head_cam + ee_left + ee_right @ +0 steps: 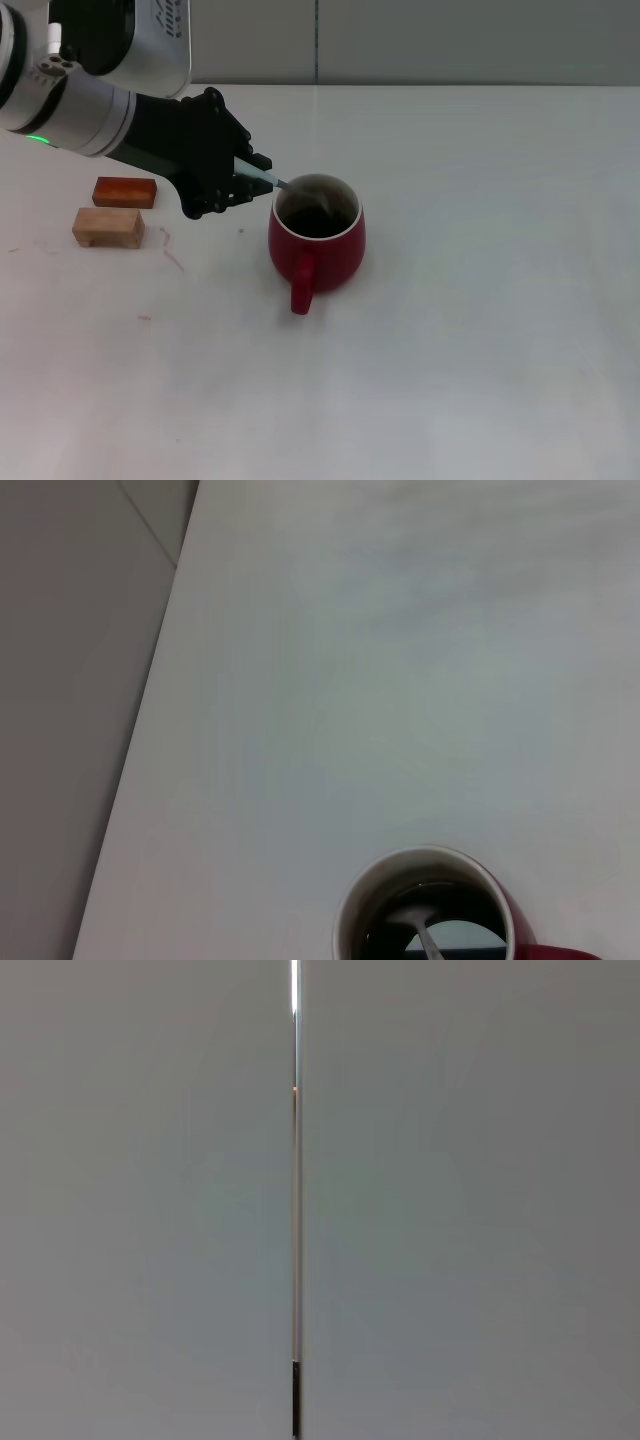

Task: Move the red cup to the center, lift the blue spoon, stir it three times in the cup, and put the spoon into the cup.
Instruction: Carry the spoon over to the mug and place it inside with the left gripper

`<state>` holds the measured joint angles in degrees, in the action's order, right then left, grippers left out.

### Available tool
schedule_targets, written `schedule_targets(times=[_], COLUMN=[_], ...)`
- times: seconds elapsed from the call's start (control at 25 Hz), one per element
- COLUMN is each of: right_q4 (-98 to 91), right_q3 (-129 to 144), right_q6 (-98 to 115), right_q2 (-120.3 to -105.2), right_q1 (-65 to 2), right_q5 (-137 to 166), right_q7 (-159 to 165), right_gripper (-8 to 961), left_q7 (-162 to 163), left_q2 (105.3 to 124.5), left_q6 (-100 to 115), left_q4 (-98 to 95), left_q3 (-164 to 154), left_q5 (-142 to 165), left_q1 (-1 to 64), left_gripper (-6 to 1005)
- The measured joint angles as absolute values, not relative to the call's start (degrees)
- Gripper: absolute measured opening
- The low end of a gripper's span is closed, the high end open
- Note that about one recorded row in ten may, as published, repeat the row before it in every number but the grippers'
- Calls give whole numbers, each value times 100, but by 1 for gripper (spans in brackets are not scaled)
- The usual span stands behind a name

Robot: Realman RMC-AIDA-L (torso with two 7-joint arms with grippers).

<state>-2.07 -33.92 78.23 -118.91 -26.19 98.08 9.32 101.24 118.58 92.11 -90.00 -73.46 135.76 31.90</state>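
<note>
White tabletop, grey wall panels behind with one vertical seam; the right wrist view shows only that wall, so the right gripper is out of sight, apparently parked.

Left of frame, head view: orange-red block with a tan block just below it, both well apart from the work.

Left gripper, upper left of centre, fingers clamped on the pale blue handle of the spoon. Spoon slants down to the right over the rim; its metal bowl sits inside the cup.

Cup stands near the middle of the frame, upright, handle toward the bottom edge. In the left wrist view the cup is at the lower edge with the spoon bowl inside, against the dark interior.

Judgement: cup placement looks done; step in hand is stirring or just ending it. Count of turns cannot be told. Next move calls for finishing any remaining circles without knocking the rim, then opening the fingers so the spoon rests against the wall of the cup, and pulling back up and left, clear of the handle.
</note>
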Motion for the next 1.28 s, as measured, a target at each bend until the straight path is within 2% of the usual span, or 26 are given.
schedule_targets(times=[1.28], right_q4=[-193], right_q3=[-3402], right_q6=[7802], right_q2=[-11881], right_q1=[-2646], right_q5=[9808], right_q7=[928], right_gripper=[647], left_q7=[10415], left_q2=[11885], left_q6=[8849], left_q4=[-9115], left_q3=[-8590], left_q5=[14527], left_q1=[3286], left_gripper=[167])
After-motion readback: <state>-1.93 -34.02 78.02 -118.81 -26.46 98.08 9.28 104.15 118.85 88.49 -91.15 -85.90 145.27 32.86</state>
